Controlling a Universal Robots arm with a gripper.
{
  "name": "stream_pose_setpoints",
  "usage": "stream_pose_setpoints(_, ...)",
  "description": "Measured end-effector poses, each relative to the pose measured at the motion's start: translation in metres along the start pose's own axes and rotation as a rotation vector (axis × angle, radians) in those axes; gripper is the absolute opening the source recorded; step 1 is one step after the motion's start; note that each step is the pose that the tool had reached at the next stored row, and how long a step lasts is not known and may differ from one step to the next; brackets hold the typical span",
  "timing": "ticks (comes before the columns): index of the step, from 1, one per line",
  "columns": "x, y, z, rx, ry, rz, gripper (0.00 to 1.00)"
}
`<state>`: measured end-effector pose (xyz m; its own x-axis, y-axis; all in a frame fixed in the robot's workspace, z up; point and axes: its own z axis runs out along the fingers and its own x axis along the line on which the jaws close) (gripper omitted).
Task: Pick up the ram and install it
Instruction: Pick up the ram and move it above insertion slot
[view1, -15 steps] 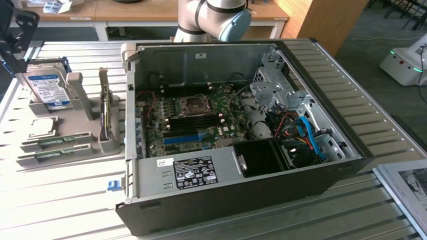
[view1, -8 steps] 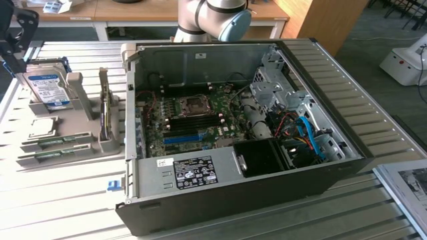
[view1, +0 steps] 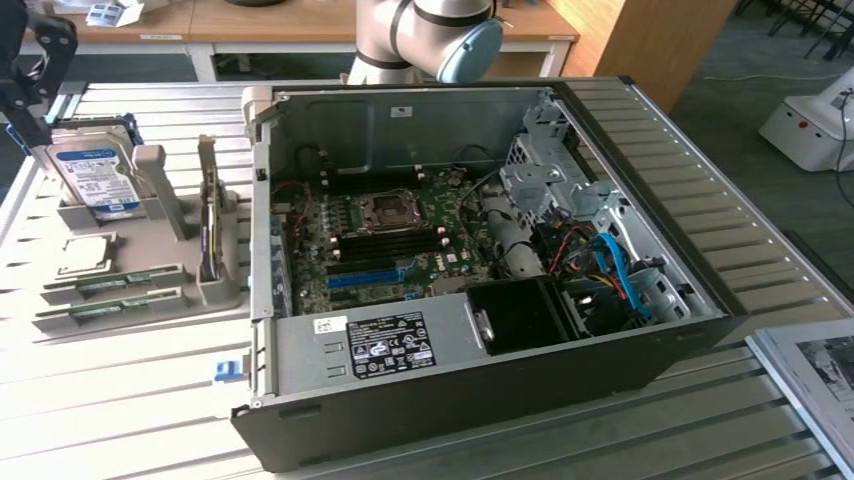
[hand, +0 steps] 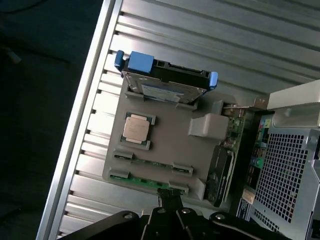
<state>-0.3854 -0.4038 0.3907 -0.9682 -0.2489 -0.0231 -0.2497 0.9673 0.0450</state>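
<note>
Gripper (hand: 170, 196) closed tight, empty. Long thin green circuit-board ram stick (hand: 145, 181) sits just fwd of tips, long axis approx broadside.

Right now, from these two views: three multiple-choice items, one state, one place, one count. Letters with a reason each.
1. The computer case is: A) open, motherboard showing B) closed C) upside down
2. The ram sticks are: A) plugged into the motherboard B) in the grey holder C) on the floor
3. How many ram sticks: A) one B) four C) two

1 A: the motherboard is plain to see inside.
2 B: they lie in the holder, at the exterior view's left of the case.
3 C: two green sticks lie side by side.
</note>
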Motion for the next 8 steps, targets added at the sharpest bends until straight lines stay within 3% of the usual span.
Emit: stream_pose_setpoints(8, 0.0000, 0.0000, 0.0001, -0.0028, 0.0053, -0.119, 0.10)
